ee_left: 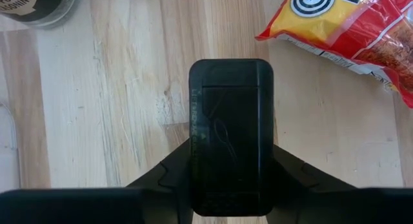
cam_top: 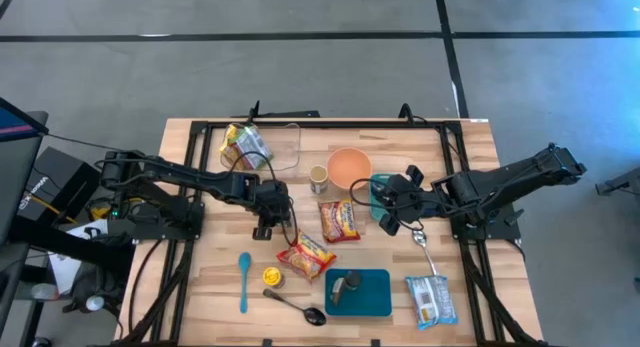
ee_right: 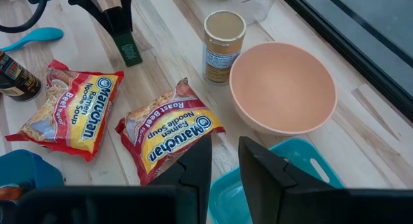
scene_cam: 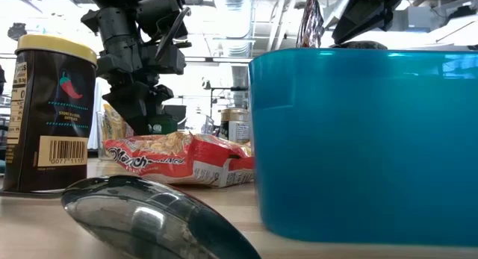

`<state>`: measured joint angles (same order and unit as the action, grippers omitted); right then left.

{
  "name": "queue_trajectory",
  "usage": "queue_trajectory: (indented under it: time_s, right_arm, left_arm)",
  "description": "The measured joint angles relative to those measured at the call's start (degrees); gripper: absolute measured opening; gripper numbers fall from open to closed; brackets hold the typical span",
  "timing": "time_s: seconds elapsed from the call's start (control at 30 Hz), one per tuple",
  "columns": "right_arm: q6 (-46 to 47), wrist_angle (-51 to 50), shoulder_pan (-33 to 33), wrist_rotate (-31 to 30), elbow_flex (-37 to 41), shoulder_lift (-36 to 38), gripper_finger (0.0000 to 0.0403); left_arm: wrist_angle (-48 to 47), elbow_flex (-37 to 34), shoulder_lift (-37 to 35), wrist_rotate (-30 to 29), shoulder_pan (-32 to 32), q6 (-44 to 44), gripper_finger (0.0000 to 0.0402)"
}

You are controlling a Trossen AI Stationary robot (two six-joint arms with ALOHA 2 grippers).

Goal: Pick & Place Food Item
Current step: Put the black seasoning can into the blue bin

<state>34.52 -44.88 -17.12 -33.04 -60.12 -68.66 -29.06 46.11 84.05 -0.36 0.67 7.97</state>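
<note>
- The two ramen packets lie in the middle of the table: the beef ramen packet [cam_top: 306, 254] nearer the front edge, the roast beef ramen packet [cam_top: 339, 220] behind it, beside the pink bowl [cam_top: 349, 168].
- The left gripper [cam_top: 265, 225] hangs low over bare wood, its fingers near together and holding a small dark object. The beef packet lies just to its front-right, long axis slanted.
- The right gripper [cam_top: 390, 223], narrow and empty, stands over the teal container [ee_right: 284, 185], just beside the roast beef packet.
- I judge each arm is close to one packet.
</note>
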Motion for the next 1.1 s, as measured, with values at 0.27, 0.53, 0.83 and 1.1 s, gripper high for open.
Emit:
queue_trajectory:
  time_s: [0.27, 0.53, 0.83, 1.1]
  right_arm:
    - [0.0, 0.4, 0.0, 0.0, 0.0, 0.0, 0.0072]
    - [0.0, 0.4, 0.0, 0.0, 0.0, 0.0, 0.0072]
    - [0.0, 0.4, 0.0, 0.0, 0.0, 0.0, 0.0072]
    - [0.0, 0.4, 0.0, 0.0, 0.0, 0.0, 0.0072]
  left_arm:
    - [0.6, 0.0, 0.0, 0.0, 0.0, 0.0, 0.0127]
    - [2.1, 0.0, 0.0, 0.2, 0.0, 0.1, 0.0120]
    - [2.1, 0.0, 0.0, 0.1, 0.0, 0.1, 0.0120]
    - [2.1, 0.0, 0.0, -0.1, 0.0, 0.1, 0.0121]
